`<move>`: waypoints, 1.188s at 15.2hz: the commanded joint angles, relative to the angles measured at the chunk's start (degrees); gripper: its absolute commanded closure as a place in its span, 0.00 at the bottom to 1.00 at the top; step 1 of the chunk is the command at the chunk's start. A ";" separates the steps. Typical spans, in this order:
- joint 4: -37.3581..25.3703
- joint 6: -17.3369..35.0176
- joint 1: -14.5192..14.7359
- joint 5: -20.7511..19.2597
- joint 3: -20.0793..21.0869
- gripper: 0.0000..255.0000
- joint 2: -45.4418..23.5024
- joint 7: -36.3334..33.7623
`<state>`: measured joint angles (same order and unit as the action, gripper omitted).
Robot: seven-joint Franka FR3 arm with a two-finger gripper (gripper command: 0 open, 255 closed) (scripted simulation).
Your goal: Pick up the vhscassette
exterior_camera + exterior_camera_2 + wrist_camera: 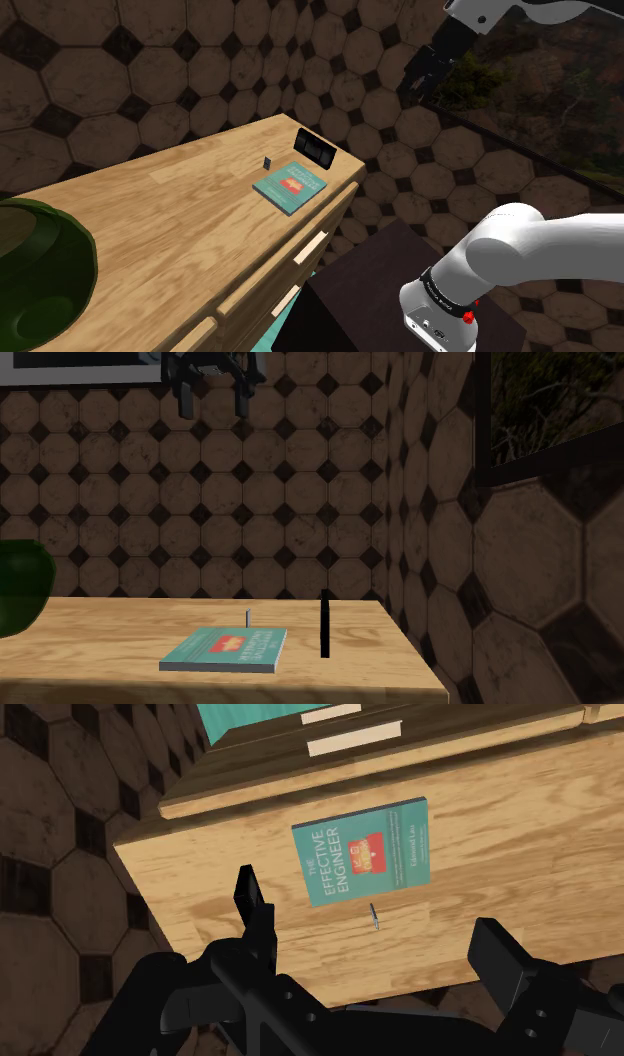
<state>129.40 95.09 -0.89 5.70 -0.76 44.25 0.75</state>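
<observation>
Vhscassette point(318, 150), thin black slab, upright on edge at dresser point(180, 220) corner, gripper point(212, 404) spread wide

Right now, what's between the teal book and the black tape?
Nothing: just bare wooden tabletop separates the book and the upright cassette, in the second exterior view.

Green bowl point(35, 270): cut by the shoulder view's left and bottom edges, and by the second exterior view's left edge.
Arm point(540, 245): passes out of the shoulder view at its right and top edges, so its middle stretch is unseen.
Gripper point(213, 407): its upper part is cut off by the second exterior view's top edge.
Cassette point(324, 624): edge-on here, faces hidden; its markings are too small in the shoulder view.
Small dark item point(266, 162): too small to identify.
Book point(365, 852): fine print unreadable.
Wooden top point(150, 230): near end cut off.
</observation>
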 commanded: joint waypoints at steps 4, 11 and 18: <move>1.11 4.49 0.11 -0.79 -0.83 0.00 -4.34 2.38; 1.12 14.36 0.35 -2.20 -2.65 0.00 -16.33 7.62; -2.47 22.67 0.53 -2.84 -4.13 0.00 -30.23 12.53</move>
<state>127.90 116.58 -0.33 2.91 -4.59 16.44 12.38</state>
